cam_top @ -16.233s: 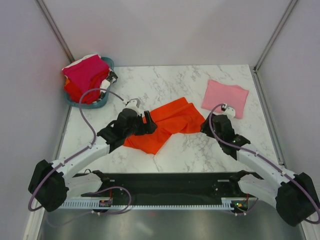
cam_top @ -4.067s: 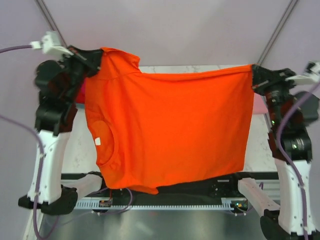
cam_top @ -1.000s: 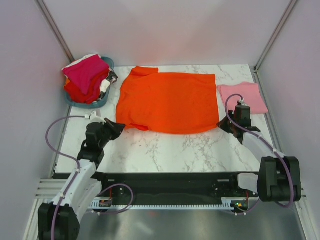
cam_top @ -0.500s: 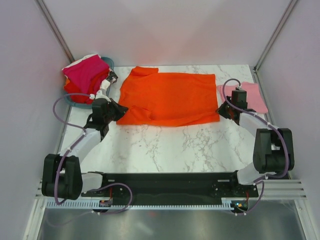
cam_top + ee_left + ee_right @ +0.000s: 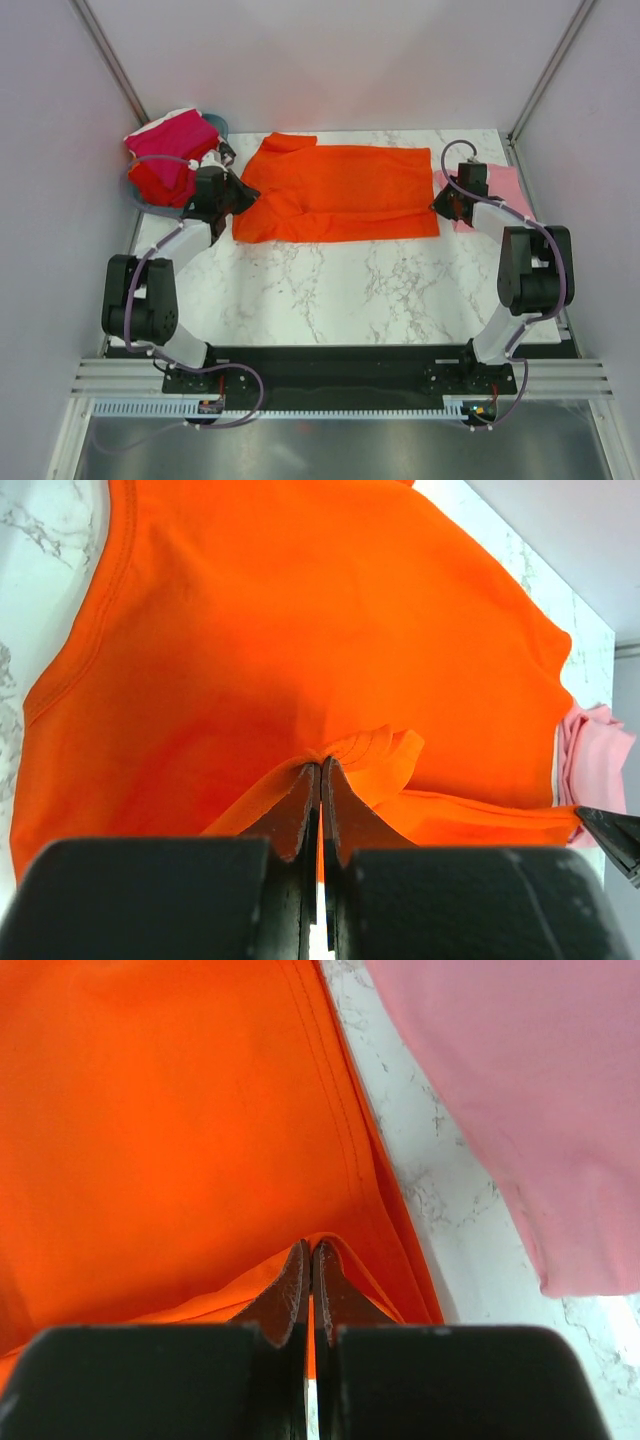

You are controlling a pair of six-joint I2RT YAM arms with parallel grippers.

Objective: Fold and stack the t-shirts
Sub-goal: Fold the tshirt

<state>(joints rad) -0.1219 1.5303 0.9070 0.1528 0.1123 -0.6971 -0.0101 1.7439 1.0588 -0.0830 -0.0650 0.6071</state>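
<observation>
Pinching the near hem of the orange-red t-shirt [image 5: 340, 190], the left gripper [image 5: 320, 776] and right gripper [image 5: 310, 1256] each have jaws closed tight on cloth at its opposite ends. The shirt lies flat on the marble table [image 5: 340, 290], beside the light pink t-shirt [image 5: 508, 188], its near edge apparently doubled over itself. Both arms stretch low and far forward.
</observation>
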